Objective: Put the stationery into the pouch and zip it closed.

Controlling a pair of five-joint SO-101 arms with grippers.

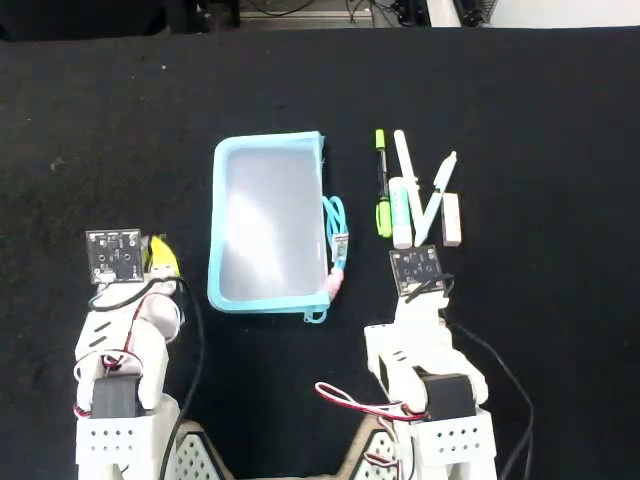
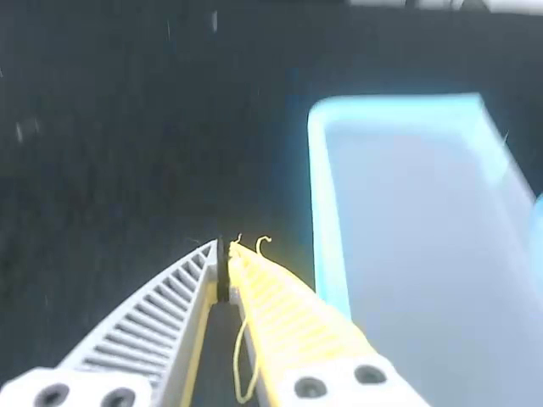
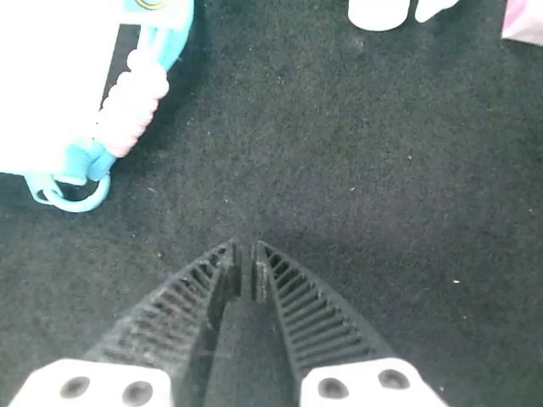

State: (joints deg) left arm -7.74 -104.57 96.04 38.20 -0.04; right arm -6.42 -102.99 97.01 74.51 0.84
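The pale blue pouch (image 1: pixel 268 225) lies flat in the middle of the counter (image 1: pixel 120 130); whether its zip is open cannot be made out. The stationery (image 1: pixel 401 215) lies in a row at the pouch's 3 o'clock, just past its blue strap (image 1: pixel 338 215). The left end effector (image 2: pixel 225 254), at the pouch's 8 o'clock, is closed tip to tip on nothing. The right end effector (image 3: pixel 246 259), at the stationery's 6 o'clock, is all but closed and empty. From above, its wrist board (image 1: pixel 417 268) hides the fingers.

A black, felt-like worktop (image 1: pixel 100 120) spreads under and well ahead of the right hand (image 3: pixel 246 254), flecked with pale lint (image 3: pixel 456 281) (plainest just beside that hand). Far beyond it, past the worktop's edge, lie cables (image 1: pixel 290 8) and a pale surface (image 1: pixel 560 12).
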